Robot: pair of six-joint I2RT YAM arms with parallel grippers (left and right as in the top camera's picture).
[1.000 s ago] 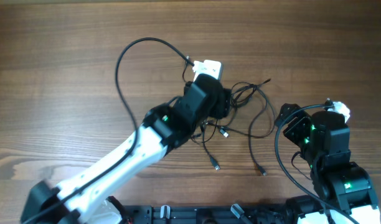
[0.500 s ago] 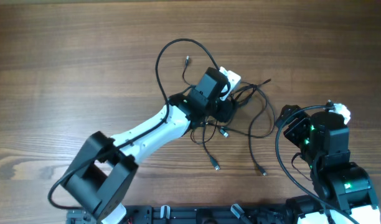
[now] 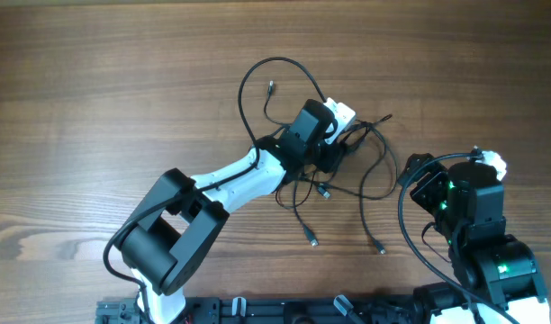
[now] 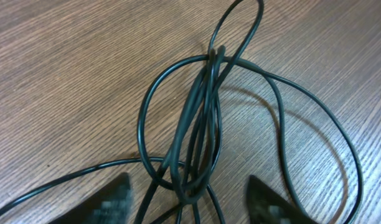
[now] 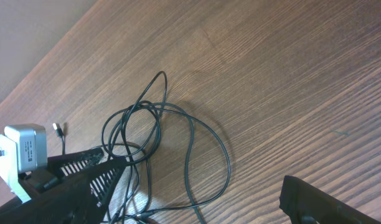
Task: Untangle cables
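The cables are a bunch of thin black cords on the wooden table, with loops to the right and plug ends trailing toward the front. My left gripper is down over the bunch. In the left wrist view its fingers are open and straddle the knotted cords, gripping nothing. My right gripper is to the right of the tangle. In the right wrist view it is open and empty, with the cable loops ahead of it.
A thicker black cable loops from the left arm toward the far side. The left arm crosses the table from the front left. The right arm base stands at the front right. A loose plug end lies near it.
My left arm has swung right and further out over the tangle, and its thick cable loop moved right with it. The right arm and the thin cables have not moved.
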